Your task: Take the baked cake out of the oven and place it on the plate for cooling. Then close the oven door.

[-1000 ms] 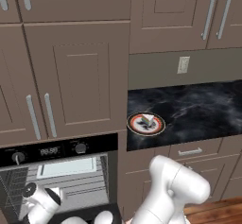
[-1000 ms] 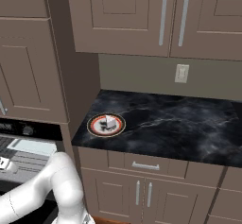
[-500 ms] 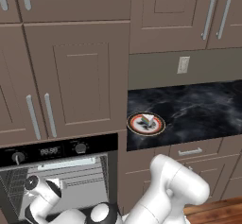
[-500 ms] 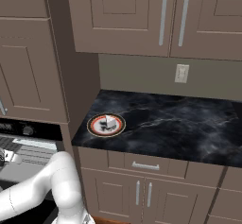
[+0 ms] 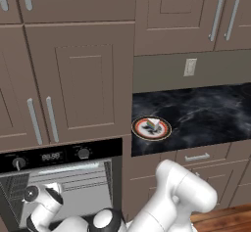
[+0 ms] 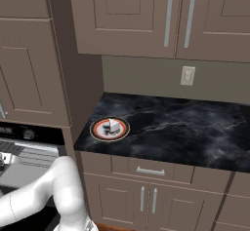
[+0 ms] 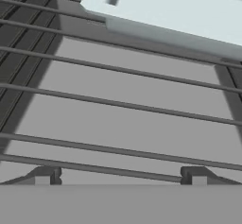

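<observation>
The black oven (image 5: 59,155) stands open at lower left, its grey racked inside showing. Its door is folded down, partly in view behind my arm. My gripper (image 7: 120,176) is inside the oven, low over the wire rack (image 7: 123,105). It is open, its two dark fingertips (image 7: 46,175) wide apart with nothing between them. A pale rectangular tray (image 7: 179,10) lies on the rack just ahead. The plate (image 5: 139,128) with its red-orange ring sits on the black counter to the oven's right. The pale cake wedge (image 5: 155,124) rests on it. From the right, the plate (image 6: 99,129) and cake (image 6: 114,125) show likewise.
Brown cabinet doors with silver handles (image 5: 81,84) cover the wall above the oven and counter. The black marble counter (image 5: 206,113) runs right from the plate, with drawers (image 5: 197,156) below. A wall socket (image 5: 189,67) sits on the backsplash. My white arm (image 5: 176,197) crosses the foreground.
My hand has risen a little and moved further into the oven opening. The plate and the cake on it have stayed put.
</observation>
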Available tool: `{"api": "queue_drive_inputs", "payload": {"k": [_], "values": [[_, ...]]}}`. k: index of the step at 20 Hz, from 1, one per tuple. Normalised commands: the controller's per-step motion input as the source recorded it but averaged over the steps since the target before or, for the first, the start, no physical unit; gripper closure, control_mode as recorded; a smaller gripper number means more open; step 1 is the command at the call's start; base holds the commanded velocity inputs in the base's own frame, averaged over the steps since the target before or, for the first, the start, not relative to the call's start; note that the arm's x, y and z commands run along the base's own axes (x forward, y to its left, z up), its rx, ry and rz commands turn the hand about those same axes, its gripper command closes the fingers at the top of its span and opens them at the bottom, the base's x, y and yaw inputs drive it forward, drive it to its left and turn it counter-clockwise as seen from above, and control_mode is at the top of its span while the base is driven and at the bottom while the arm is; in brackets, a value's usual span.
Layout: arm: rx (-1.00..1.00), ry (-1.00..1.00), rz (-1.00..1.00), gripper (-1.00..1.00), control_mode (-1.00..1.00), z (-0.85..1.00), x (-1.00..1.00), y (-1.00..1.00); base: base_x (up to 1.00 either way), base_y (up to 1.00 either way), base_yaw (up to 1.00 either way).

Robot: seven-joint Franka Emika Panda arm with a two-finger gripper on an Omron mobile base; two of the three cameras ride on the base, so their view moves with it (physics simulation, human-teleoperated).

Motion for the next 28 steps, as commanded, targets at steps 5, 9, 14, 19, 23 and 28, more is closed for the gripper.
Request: {"api": "queue_drive_inputs", "payload": {"k": [5,9,14,19,23,28], "values": [[0.00,-0.08,0.04,-1.00,-1.00,-0.15,0.50,0.07,0.00,0.00,0.00],[0.00,-0.02,0.06,-1.00,-1.00,-0.24,0.32,0.17,0.00,0.00,0.00],[0.00,0.00,0.14,-1.00,-1.00,-0.16,-0.33,0.42,0.00,0.00,0.00],[0.00,0.01,0.10,-1.00,-1.00,-0.02,-0.34,0.34,0.00,0.00,0.00],[0.00,0.00,0.07,-1.00,-1.00,-0.01,-0.50,0.20,0.00,0.00,0.00],[0.00,0.00,0.03,-1.00,-1.00,-0.05,-0.64,0.04,0.00,0.00,0.00]]}}
